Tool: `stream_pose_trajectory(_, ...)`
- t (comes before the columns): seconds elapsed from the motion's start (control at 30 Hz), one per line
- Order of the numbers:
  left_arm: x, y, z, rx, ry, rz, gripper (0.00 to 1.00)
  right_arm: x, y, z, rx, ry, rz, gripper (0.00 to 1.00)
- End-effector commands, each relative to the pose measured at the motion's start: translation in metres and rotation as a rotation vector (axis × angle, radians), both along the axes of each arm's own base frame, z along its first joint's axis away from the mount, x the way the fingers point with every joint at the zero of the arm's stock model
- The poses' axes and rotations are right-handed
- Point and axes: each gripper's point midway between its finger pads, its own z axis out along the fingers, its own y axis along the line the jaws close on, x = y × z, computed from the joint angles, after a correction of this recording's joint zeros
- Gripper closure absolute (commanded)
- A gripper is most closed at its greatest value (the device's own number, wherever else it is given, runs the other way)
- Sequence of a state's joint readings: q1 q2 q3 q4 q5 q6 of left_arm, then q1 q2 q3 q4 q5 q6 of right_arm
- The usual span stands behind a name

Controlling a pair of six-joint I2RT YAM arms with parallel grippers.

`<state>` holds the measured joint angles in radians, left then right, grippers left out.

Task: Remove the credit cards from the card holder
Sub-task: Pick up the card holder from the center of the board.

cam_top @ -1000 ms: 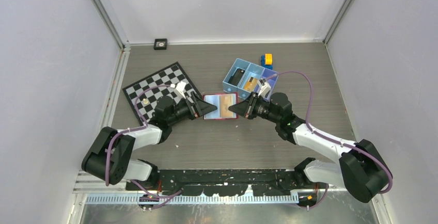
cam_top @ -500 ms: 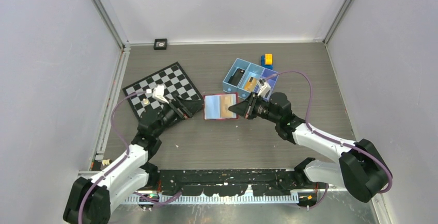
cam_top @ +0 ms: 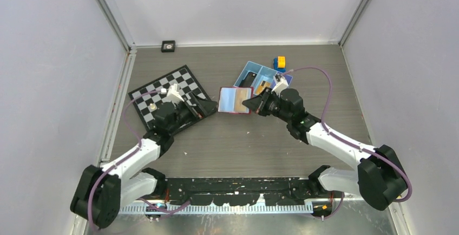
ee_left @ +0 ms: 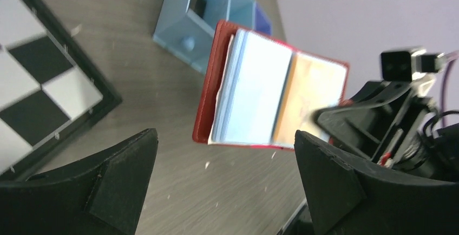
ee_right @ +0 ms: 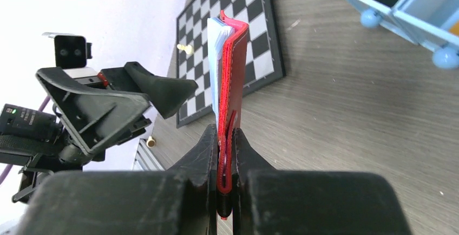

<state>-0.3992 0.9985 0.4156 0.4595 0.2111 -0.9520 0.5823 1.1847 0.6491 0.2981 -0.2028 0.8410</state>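
**Holder gripped, cards yet to come out**

Top view: at frame centre the right gripper (cam_top: 248, 104) is pinched on the right edge of the open red card holder (cam_top: 234, 100). The left gripper (cam_top: 204, 106) stands spread wide just left of it, apart from it.

Left wrist: the holder fills mid-frame between my open fingers, the credit cards (ee_left: 311, 89) tucked inside — an orange-gold one showing.

Right wrist: jaws clamped on the red edge, pale card edges stacked within. I judge no card is drawn — all extraction remains.
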Motion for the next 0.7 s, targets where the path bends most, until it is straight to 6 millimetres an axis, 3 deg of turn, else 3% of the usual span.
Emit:
stream_pose_trajectory(0.0,-0.011,-0.028,-0.002,-0.001,-0.05,-0.137,0.0,-0.004,0.0,0.008,0.019,-0.05,0.018,1.0)
stream_pose_trajectory(0.23,-0.01,-0.051,-0.023,-0.045,0.036,-0.228,0.0,-0.012,0.005,0.019,0.05,-0.075,0.072,0.99)
stream_pose_trajectory(0.67,-0.022,-0.086,-0.015,-0.127,-0.019,-0.421,0.0,-0.024,0.017,0.028,0.117,-0.112,0.166,0.99)
